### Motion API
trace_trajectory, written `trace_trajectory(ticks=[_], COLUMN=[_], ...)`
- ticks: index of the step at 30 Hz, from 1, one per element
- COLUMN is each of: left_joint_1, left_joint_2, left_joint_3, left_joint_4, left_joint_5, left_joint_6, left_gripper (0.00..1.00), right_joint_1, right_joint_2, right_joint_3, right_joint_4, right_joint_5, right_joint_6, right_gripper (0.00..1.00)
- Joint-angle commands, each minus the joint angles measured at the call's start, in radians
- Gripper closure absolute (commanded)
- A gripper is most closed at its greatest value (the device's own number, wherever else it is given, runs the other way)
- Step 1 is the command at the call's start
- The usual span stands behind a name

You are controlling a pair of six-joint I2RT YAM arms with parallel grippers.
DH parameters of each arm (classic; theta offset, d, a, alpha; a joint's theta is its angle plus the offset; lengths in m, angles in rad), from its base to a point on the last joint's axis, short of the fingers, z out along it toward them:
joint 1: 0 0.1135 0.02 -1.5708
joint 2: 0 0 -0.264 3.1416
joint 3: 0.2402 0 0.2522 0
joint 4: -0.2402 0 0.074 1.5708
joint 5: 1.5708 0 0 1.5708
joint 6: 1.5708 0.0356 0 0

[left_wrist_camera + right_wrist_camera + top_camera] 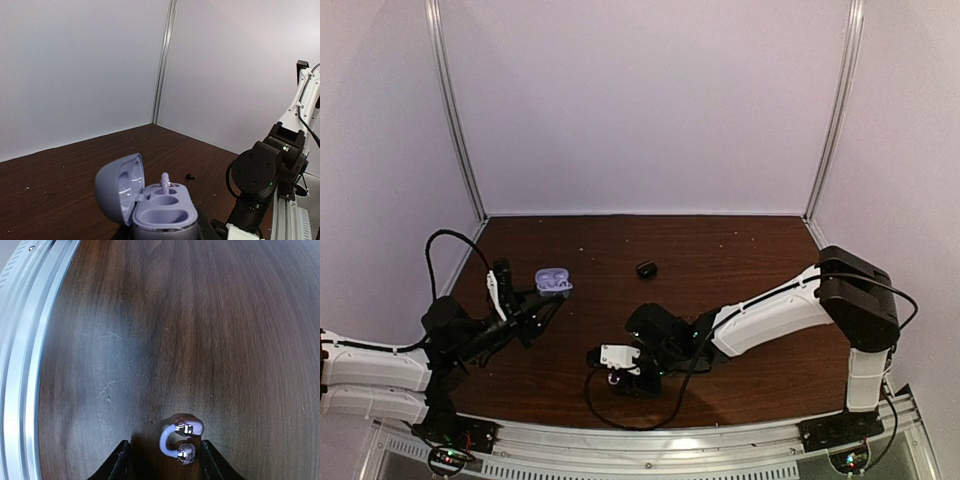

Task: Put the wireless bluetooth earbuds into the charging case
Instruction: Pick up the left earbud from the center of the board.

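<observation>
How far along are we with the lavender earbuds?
Done: one lavender earbud sits in the open lavender case, held by the left gripper. In hand: the right gripper's jaws straddle the second earbud on the table, not closed. Left: grasp it, seat it in the empty slot.

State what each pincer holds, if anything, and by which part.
The left pincer grips the open lavender case by its lower body. The right pincer holds nothing; its open jaws straddle a loose earbud.

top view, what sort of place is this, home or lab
Probably a lab robot cell, not a home: plain pale walls with metal corner posts, a dark wooden table, plus left arm and right arm by a metal rail.
</observation>
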Motion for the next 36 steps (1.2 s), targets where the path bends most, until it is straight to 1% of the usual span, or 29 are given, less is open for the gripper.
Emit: trace_trajectory(ticks=[1,8,10,11,13,15,16,20,24,30,36], left_joint_1=[0.005,0.005,0.005,0.005,0.005,0.005,0.005,0.005,0.005,0.006,0.006], left_joint_2=[0.0,-0.005,-0.007,-0.006,-0.005,0.0,0.0,-0.002,-0.003,0.014,0.061], left_joint_3=[-0.01,-0.011,-0.01,-0.01,-0.011,-0.011,-0.011,-0.012,-0.013,-0.013,-0.013], left_joint_4=[0.024,0.015,0.01,0.01,0.008,0.01,0.014,0.012,0.011,0.024,0.063], left_joint_5=[-0.006,-0.008,-0.008,-0.007,-0.012,-0.012,-0.01,-0.012,-0.014,-0.011,0.001], left_joint_6=[0.009,0.014,0.016,0.016,0.016,0.015,0.014,0.015,0.019,0.019,0.024], left_gripper=[1.0,1.0,1.0,1.0,1.0,1.0,1.0,1.0,1.0,1.0,1.0], right_joint_1=[0.003,0.002,0.002,0.003,0.002,0.002,0.002,0.003,0.002,0.001,-0.017], right_joint_2=[0.035,0.055,0.06,0.063,0.066,0.072,0.075,0.082,0.078,0.031,-0.044], right_joint_3=[0.029,0.034,0.036,0.036,0.038,0.043,0.045,0.045,0.041,0.044,0.039], right_joint_4=[0.014,0.014,0.014,0.014,0.014,0.015,0.013,0.013,0.005,-0.021,-0.049], right_joint_5=[0.017,0.033,0.036,0.037,0.039,0.037,0.034,0.033,0.036,0.052,0.058], right_joint_6=[-0.019,-0.022,-0.022,-0.022,-0.023,-0.022,-0.021,-0.025,-0.023,-0.03,-0.032], right_gripper=[0.55,0.59,0.64,0.65,0.64,0.56,0.56,0.67,0.74,0.8,0.82])
